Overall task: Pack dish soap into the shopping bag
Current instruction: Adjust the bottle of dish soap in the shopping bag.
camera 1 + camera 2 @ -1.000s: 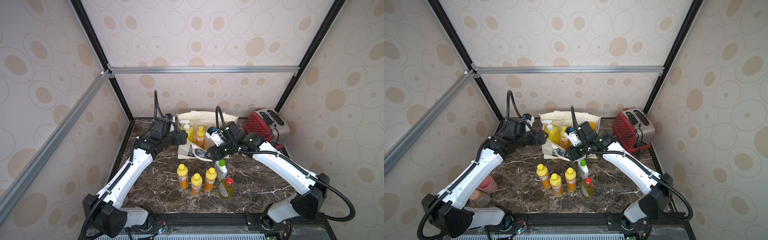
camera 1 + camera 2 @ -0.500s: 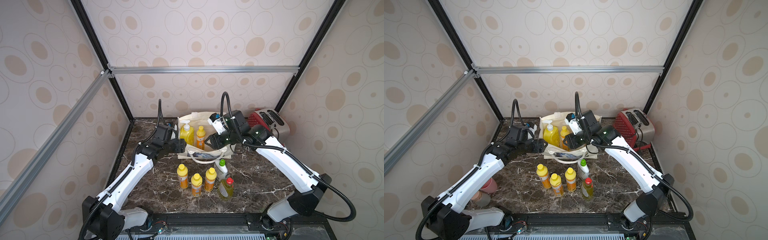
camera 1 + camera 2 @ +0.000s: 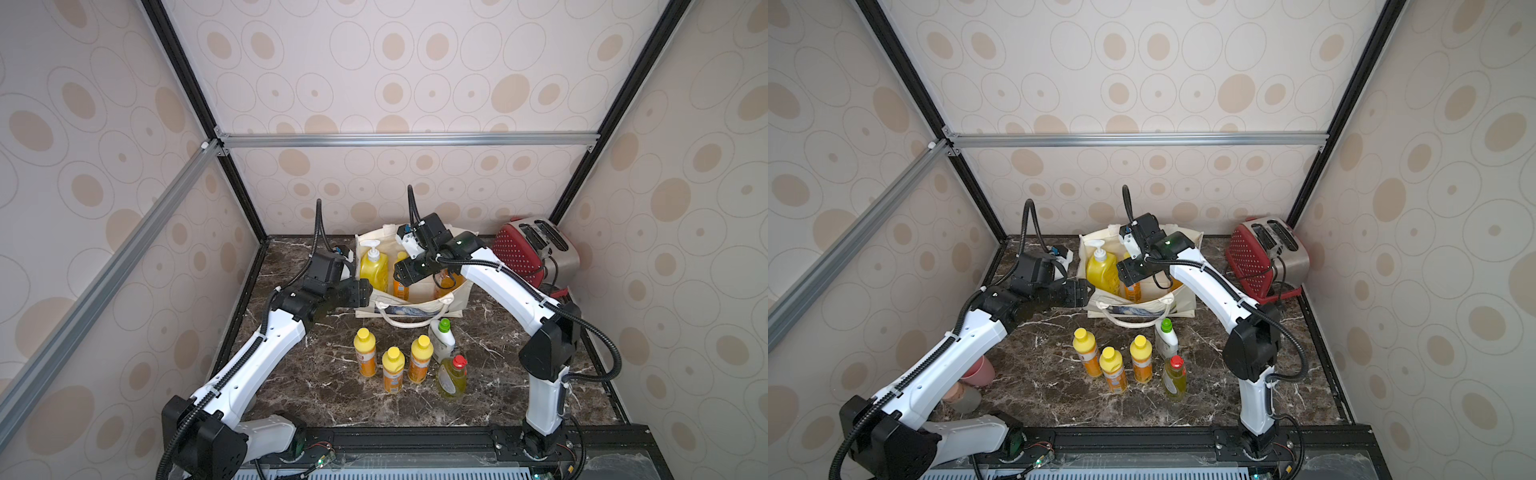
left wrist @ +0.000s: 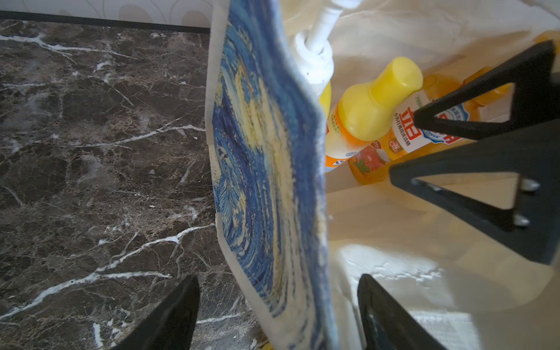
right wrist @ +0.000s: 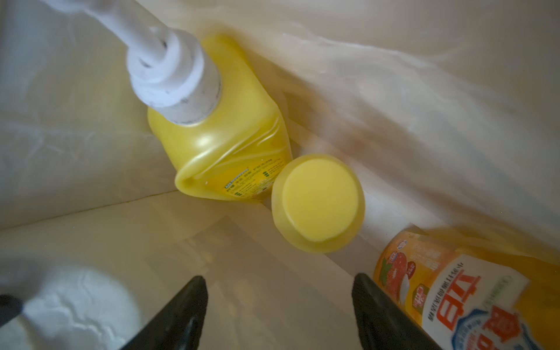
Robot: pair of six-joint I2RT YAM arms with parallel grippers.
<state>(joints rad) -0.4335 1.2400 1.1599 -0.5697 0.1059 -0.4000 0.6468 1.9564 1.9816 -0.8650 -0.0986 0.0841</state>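
**Counter** (image 3: 291, 374): dark marble, white veins.

**Far left, near edge:** a pink cup (image 3: 978, 370) and a second cup (image 3: 963, 397) sit partly under the left arm. They are seen in one top view only.

**Left tool** (image 4: 278, 278): at the shopping bag's left wall. The jaws stand wide apart, one finger outside the painted panel and one inside. The fabric passes between them unpinched, and nothing is held.

**Shopping bag** (image 3: 415, 307): cream canvas tote at far centre, standing with its mouth open. A white rope handle (image 3: 411, 323) droops over its near face.
- Inside, left to right: the big yellow white-pump bottle (image 3: 373, 270), a small orange yellow-capped bottle (image 3: 400, 286) and the amber bottle (image 3: 446, 280).

**Right tool** (image 5: 278, 277): inside the bag's mouth, above its floor and beside the amber bottle. The jaws are spread wide with nothing between them.

**Near the bag, on the counter:**
- Three small orange yellow-capped bottles (image 3: 392, 370), upright in a cluster.
- To their right, the white green-capped bottle (image 3: 441, 340), just near the rope handle.
- The yellow-green red-capped bottle (image 3: 452, 376), nearest of the group.

**Far right:** a red toaster (image 3: 528, 253), behind the right arm.

**Change from a second ago:**
- The right tool was at the bag's near edge and has moved farther in.
- The left tool has dropped nearer along the left wall.
- The five counter bottles have not moved.
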